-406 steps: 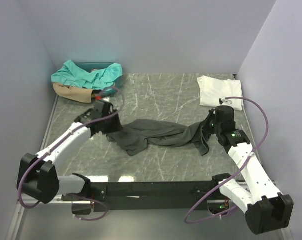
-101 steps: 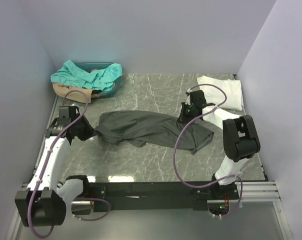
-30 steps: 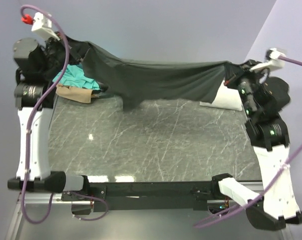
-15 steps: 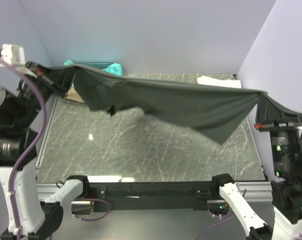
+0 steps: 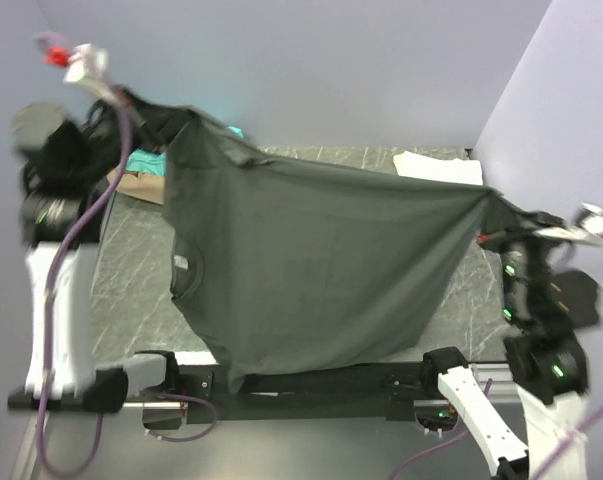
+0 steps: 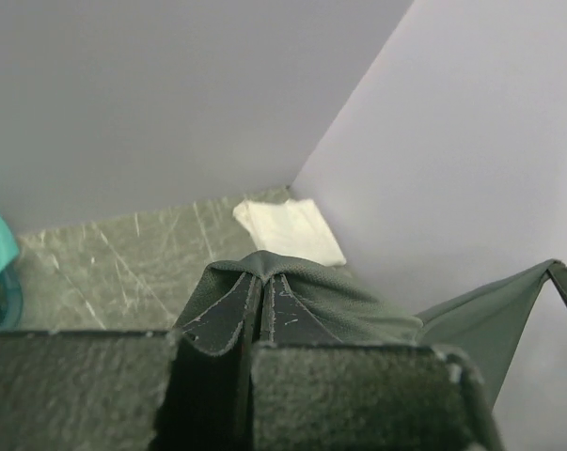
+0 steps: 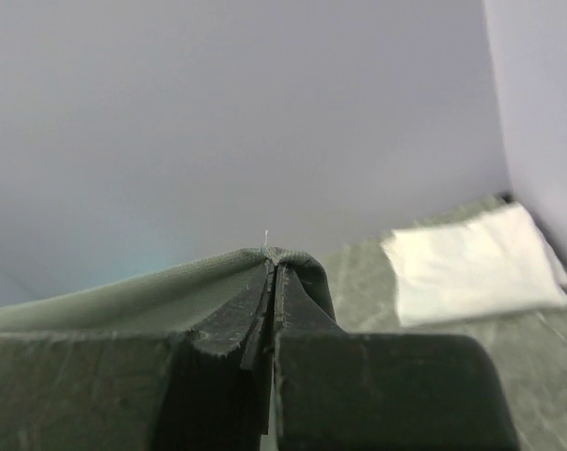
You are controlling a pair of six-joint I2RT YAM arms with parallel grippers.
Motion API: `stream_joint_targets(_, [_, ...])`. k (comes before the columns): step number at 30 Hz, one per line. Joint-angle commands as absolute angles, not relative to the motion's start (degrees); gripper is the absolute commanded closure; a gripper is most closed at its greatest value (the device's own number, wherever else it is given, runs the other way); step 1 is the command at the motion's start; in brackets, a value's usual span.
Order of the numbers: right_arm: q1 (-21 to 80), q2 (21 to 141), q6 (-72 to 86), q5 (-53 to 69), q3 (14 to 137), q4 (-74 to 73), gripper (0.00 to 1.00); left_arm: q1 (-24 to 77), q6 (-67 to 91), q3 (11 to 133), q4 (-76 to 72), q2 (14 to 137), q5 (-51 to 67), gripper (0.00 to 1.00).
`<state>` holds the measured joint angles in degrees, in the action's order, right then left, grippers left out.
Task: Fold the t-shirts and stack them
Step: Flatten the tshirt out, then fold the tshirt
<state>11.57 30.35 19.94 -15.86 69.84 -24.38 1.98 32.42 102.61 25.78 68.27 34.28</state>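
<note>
The dark charcoal grey t-shirt [image 5: 311,270] hangs spread out in the air between both arms, with its small neck label [image 5: 181,263] toward the left. My left gripper [image 5: 146,105] is raised at the far left and shut on one corner of it; the left wrist view shows the grey cloth [image 6: 358,301] pinched at the fingertips [image 6: 262,277]. My right gripper [image 5: 491,215] is shut on the opposite corner at the right, where cloth [image 7: 123,301] wraps the closed tips [image 7: 272,268]. A folded white t-shirt [image 5: 436,165] lies at the far right of the table.
A teal shirt [image 5: 146,160] and a tan one [image 5: 141,185] lie piled at the far left, partly hidden by the hanging shirt. Grey walls close in the marbled table [image 5: 131,270] on the left, back and right. The white shirt [image 7: 476,263] also shows below the right gripper.
The grey shirt has swung open from a stretched band into a broad sheet hanging toward the near edge. The right gripper is raised too; the left stays high.
</note>
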Motion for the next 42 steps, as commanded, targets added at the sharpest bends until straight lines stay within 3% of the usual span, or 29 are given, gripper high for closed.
stream_joint_targets(1, [11.25, 35.85, 16.89, -24.24, 61.81, -15.14, 1.00, 2.81, 32.70, 100.55, 21.01, 78.99, 35.42, 0.99])
stream_joint_targets(6, [7.40, 51.82, 14.15, -24.70, 55.46, -0.54, 1.00, 4.92, 28.58, 107.37, 22.49, 100.48, 30.17, 0.96])
stream_joint_targets(7, [6.34, 55.25, 14.32, -23.57, 55.72, -0.18, 1.00, 5.79, 26.82, 109.66, 23.37, 103.77, 29.10, 0.88])
stream_joint_targets(8, [4.85, 62.42, 14.85, -22.68, 56.68, 2.52, 1.00, 6.06, 26.20, 112.12, 24.07, 106.93, 28.48, 0.63])
stream_joint_targets(9, [2.31, 66.32, 16.33, -21.63, 57.99, 2.20, 1.00, 6.50, 25.76, 117.02, 25.65, 112.36, 28.30, 0.52])
stream_joint_targets(10, [1.07, 70.10, 17.04, -18.66, 61.75, 1.33, 0.93, 7.64, 25.23, 119.25, 26.36, 114.50, 27.69, 0.43])
stream_joint_targets(11, [0.36, 77.01, 17.31, -17.41, 63.96, -1.03, 0.74, 8.26, 25.05, 120.92, 27.06, 116.09, 26.82, 0.33])
stream_joint_targets(13, [0.35, 82.50, 16.97, -16.00, 69.84, -3.85, 0.62, 10.18, 24.70, 122.52, 27.60, 117.68, 26.11, 0.21])
stream_joint_targets(14, [0.26, 86.27, 16.44, -14.17, 71.18, -5.69, 0.54, 10.89, 24.78, 121.74, 27.25, 117.16, 25.76, 0.08])
stream_joint_targets(15, [0.26, 87.53, 15.65, -12.58, 72.24, -6.50, 0.44, 11.51, 24.79, 118.34, 26.64, 115.16, 24.97, 0.06])
stream_joint_targets(16, [0.35, 88.24, 15.47, -11.61, 72.86, -6.94, 0.18, 12.47, 25.05, 115.86, 24.63, 113.66, 24.61, 0.05])
stream_joint_targets(17, [0.35, 88.24, 15.38, -9.69, 72.17, -6.51, 0.15, 13.00, 25.31, 113.23, 23.83, 111.99, 24.17, 0.04])
stream_joint_targets(24, [0.26, 82.63, 19.41, -3.10, 64.52, -9.22, 0.12, 15.20, 29.08, 88.29, 25.57, 97.85, 16.35, 0.04])
stream_joint_targets(29, [1.58, 78.05, 23.20, 0.96, 58.89, -13.61, 0.16, 15.47, 32.96, 73.69, 26.19, 90.46, 12.93, 0.05])
stream_joint_targets(35, [7.38, 76.03, 25.84, 4.13, 53.36, -15.38, 0.18, 15.47, 36.12, 61.55, 22.24, 86.05, 13.27, 0.04])
stream_joint_targets(42, [12.83, 78.22, 28.30, 5.45, 47.03, -12.57, 0.18, 15.56, 37.88, 55.37, 18.90, 87.63, 14.24, 0.05])
